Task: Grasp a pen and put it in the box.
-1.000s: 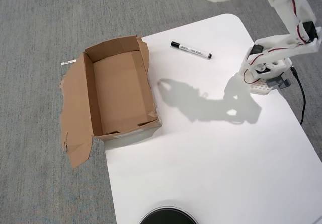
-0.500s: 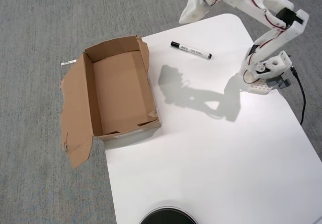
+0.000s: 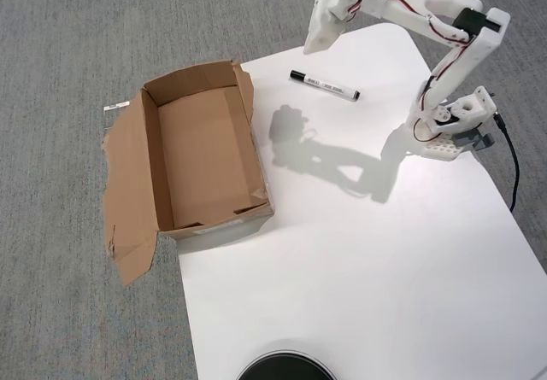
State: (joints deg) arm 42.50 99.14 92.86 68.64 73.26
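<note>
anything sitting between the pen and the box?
No. In the overhead view, only bare white table separates the pen from the box; the arm's shadow falls just below that stretch.

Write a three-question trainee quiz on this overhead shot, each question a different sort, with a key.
1. True or false: the marker lies inside the cardboard box.
2. Multiple choice: the gripper is A) above the marker in the picture, B) over the box, C) at the black round object.
3. Fill in: the marker's black cap points toward the ___.

Key: 1 false, it lies on the white table; 2 A; 3 box.
</note>
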